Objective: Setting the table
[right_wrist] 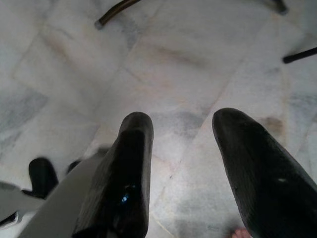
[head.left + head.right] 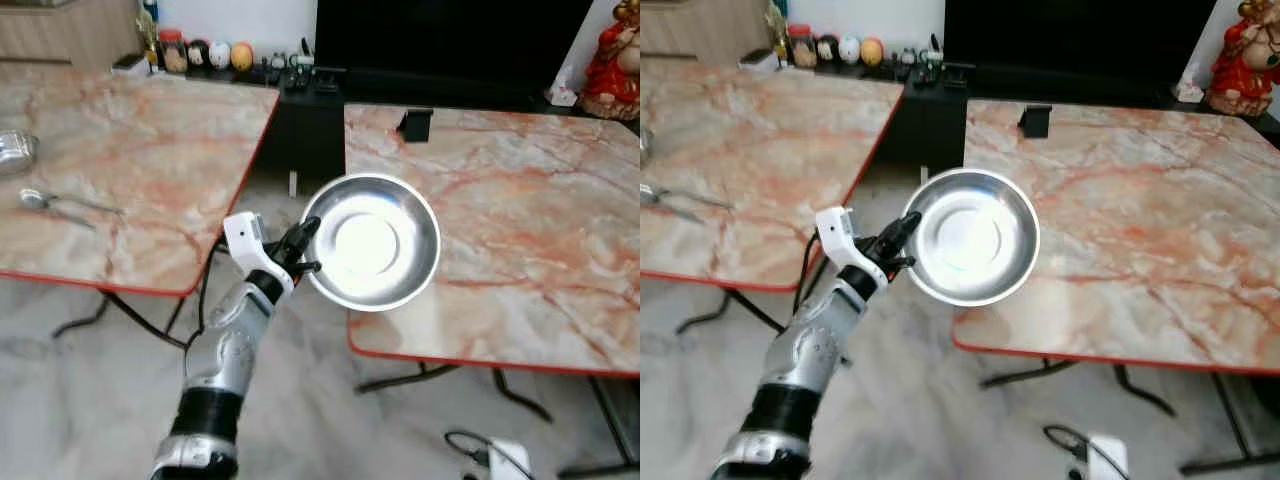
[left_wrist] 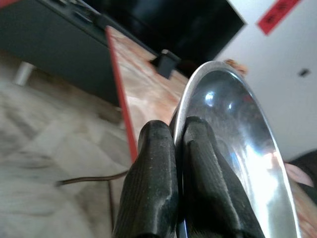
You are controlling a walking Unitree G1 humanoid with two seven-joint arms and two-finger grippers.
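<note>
Bowl (image 2: 372, 242) mid-frame, rim pinched in left gripper (image 2: 303, 250), carried tilted over right table (image 2: 520, 200) edge for setting down. Right gripper (image 1: 181, 163) spread wide, idle above floor.

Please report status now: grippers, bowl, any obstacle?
Left gripper shut on steel bowl rim, over right table corner. Right gripper open, idle. Nothing in the way.
</note>
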